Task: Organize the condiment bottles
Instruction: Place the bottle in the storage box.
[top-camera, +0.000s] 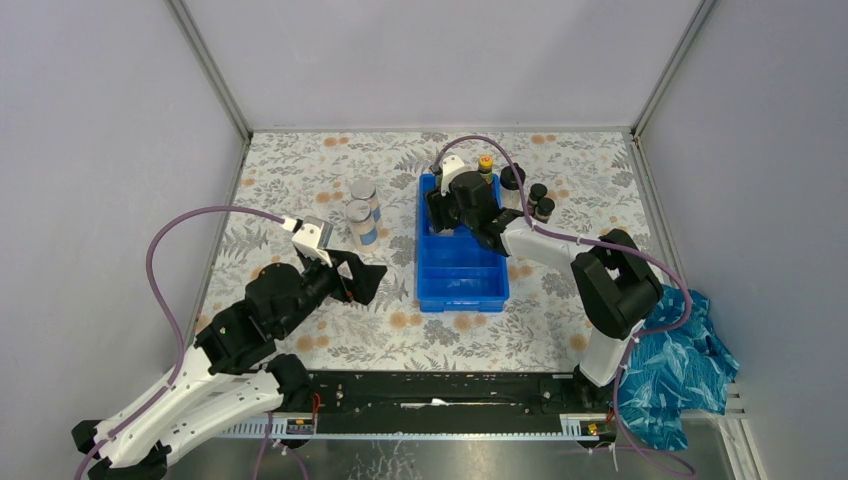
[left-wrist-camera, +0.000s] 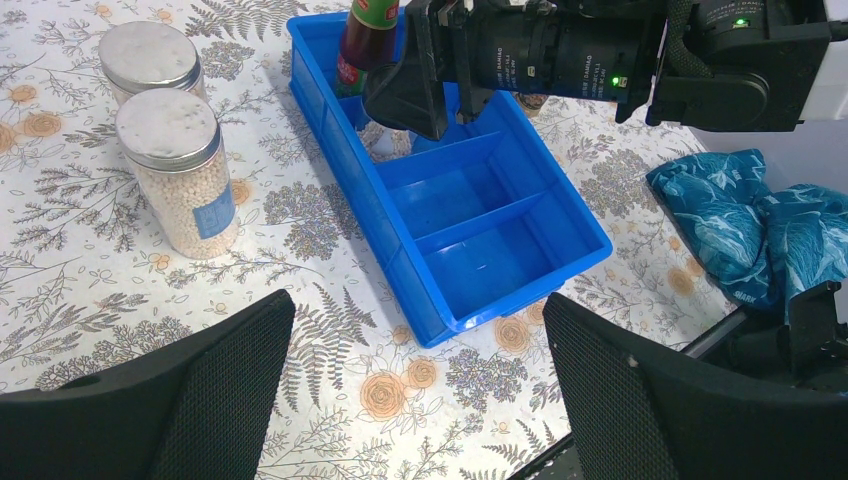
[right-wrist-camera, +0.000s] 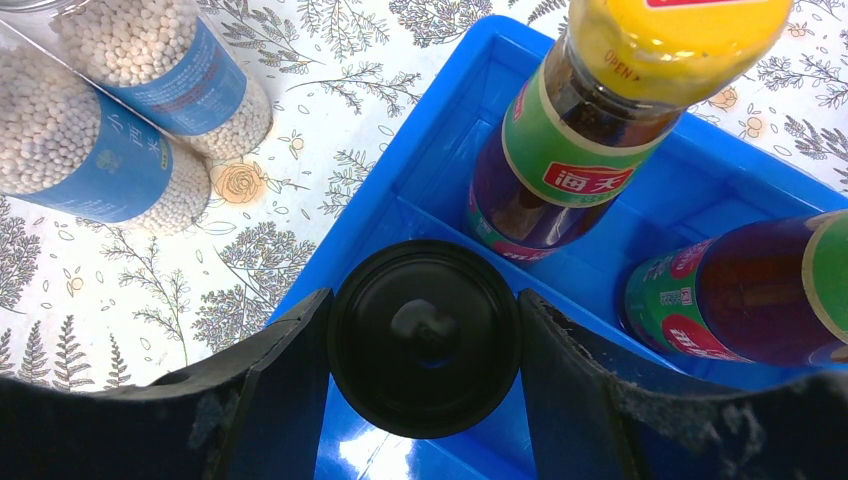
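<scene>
Reaching from its base at 5 o'clock of the top view, the right arm stretches toward 11 o'clock with its elbow raised and its wrist tipped down over the far end of the tray (top-camera: 462, 272). The right gripper (right-wrist-camera: 420, 305) is clamped on a domed-cap bottle (right-wrist-camera: 425, 350), with one finger (right-wrist-camera: 285, 375) against each side of the black cap. The bottle sits over the compartment just nearer than the tray's far one; whether it rests on the floor there I cannot tell. Two red bottles stand in the far compartment: one (right-wrist-camera: 555, 170) at 1 o'clock of the held cap, the other (right-wrist-camera: 740, 290) at 3 o'clock.

The left arm rises from 7 o'clock and its forearm points to 1 o'clock. The left gripper (top-camera: 365, 272) hangs spread wide, holding nothing, at 9 o'clock of the tray. Two silver-lidded jars (top-camera: 358, 213) stand just beside each other at its 12 o'clock. Outside the tray, at its 1 o'clock, stand a second domed cap (top-camera: 512, 178) and two short jars (top-camera: 545, 208).
</scene>
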